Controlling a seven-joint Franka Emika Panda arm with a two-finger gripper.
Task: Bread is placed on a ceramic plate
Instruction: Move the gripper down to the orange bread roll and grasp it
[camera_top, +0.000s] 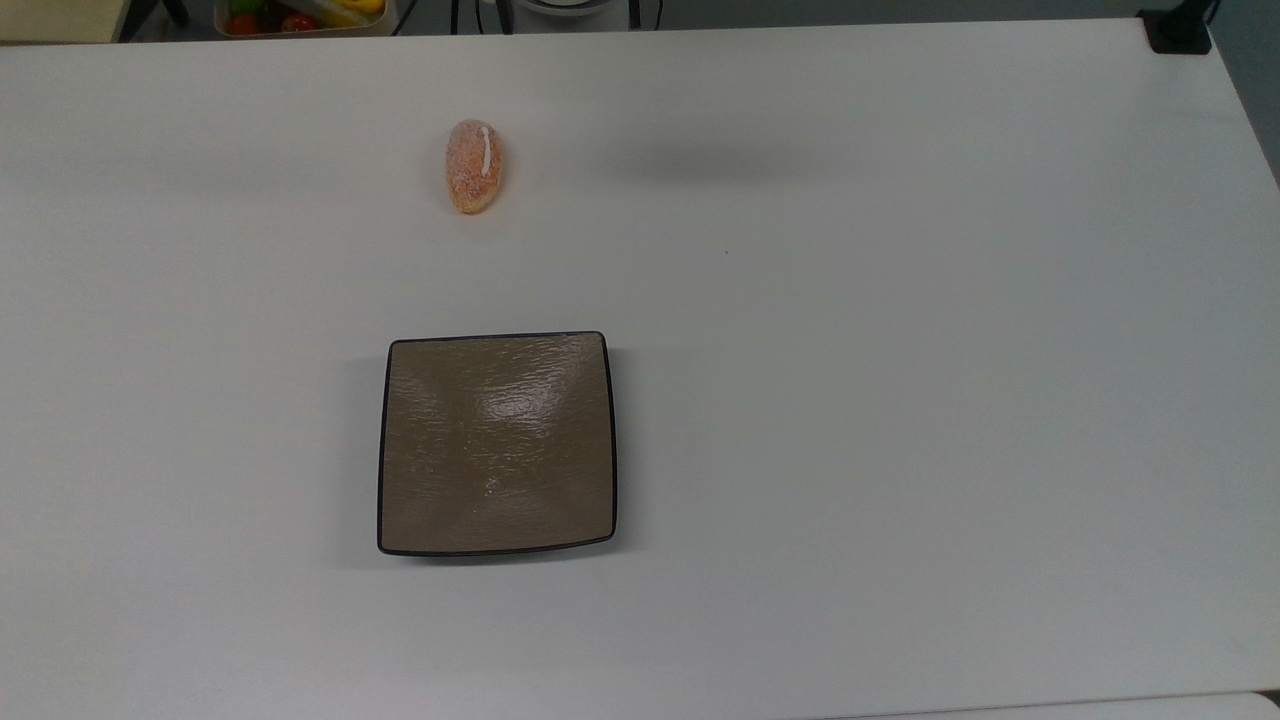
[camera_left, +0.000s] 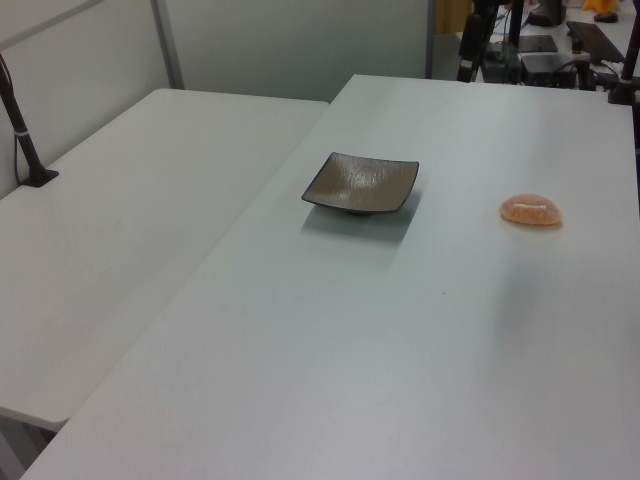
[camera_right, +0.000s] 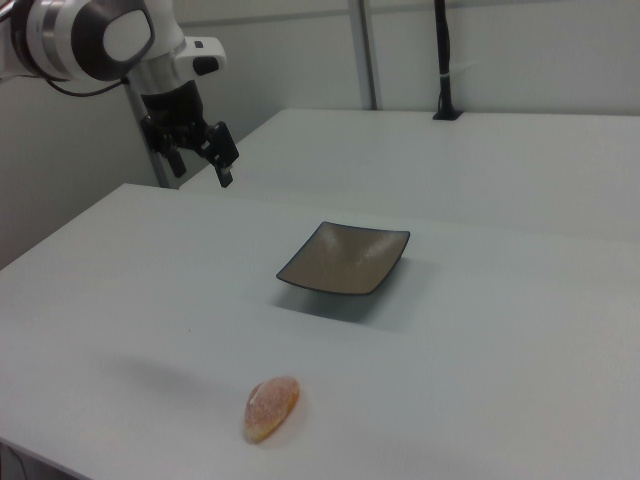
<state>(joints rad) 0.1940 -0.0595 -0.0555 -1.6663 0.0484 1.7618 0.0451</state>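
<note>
The bread (camera_top: 474, 165) is a small oval orange-brown roll with a white stripe. It lies alone on the white table, toward the top view's upper left. It also shows at the left view's right (camera_left: 531, 210) and low in the right view (camera_right: 272, 408). The ceramic plate (camera_top: 497, 443) is square, glossy taupe with a dark rim, and nothing lies on it (camera_left: 361, 182) (camera_right: 345, 258). My gripper (camera_right: 203, 170) hangs open in the air at the right view's upper left, well above the table and far from both bread and plate. It holds nothing.
A bin of colourful items (camera_top: 300, 15) sits past the table's far edge in the top view. A black clamp (camera_top: 1180, 30) grips the top right corner. A second white table (camera_left: 120, 230) adjoins, with a black post (camera_left: 25, 130) on it.
</note>
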